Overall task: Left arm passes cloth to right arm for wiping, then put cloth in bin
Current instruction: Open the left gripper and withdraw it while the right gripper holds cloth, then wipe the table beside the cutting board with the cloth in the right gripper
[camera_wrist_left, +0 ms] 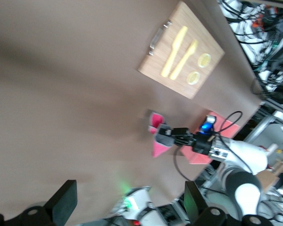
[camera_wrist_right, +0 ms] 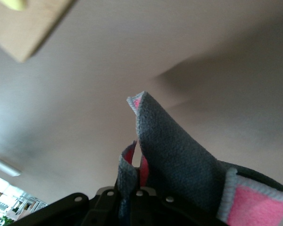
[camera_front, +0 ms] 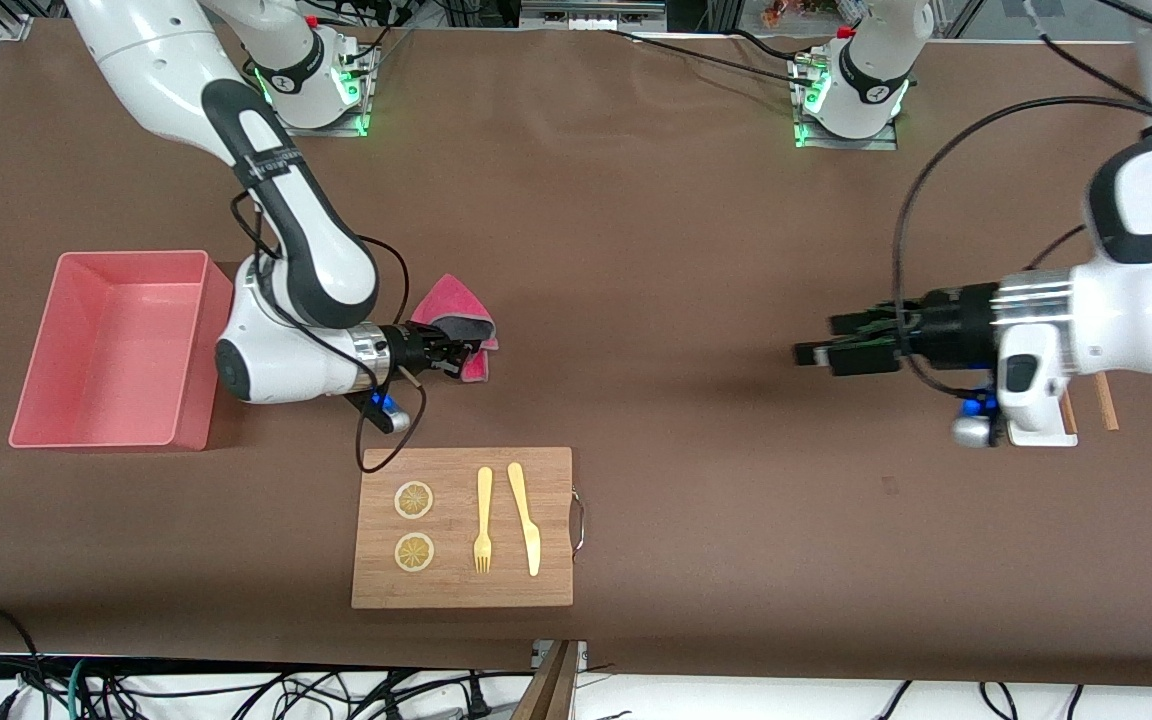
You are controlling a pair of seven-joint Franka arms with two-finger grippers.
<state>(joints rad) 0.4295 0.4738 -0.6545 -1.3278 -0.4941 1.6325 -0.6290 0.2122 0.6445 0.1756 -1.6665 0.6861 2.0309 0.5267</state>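
Cloth (camera_front: 456, 325), magenta on one face and dark grey on the other, hangs bunched from the right end effector (camera_front: 451, 357), whose fingers are clamped onto one edge; the right wrist view shows the grey face folded up just ahead of those fingers, with bare bench under it. The handover appears complete: the left end effector (camera_front: 816, 352) has its fingers spread wide and nothing between them, over open bench toward the left arm's end, well apart from the cloth, and that arm is moving fast. The right arm is therefore the only one placed to wipe. The cloth sits over the bench between the bin (camera_front: 116, 350) and the middle of the bench, with the right arm's wrist and forearm lying between cloth and bin; the bin's open top faces upward, its nearest wall just beside that wrist. The cutting board (camera_front: 463, 527), carrying a fork (camera_front: 483, 520), a knife (camera_front: 526, 515) and two lemon slices (camera_front: 414, 525), lies nearer the front camera than the cloth. Room for wiping is widest toward the bench's middle; a stroke toward the front camera would probably meet the board's edge.
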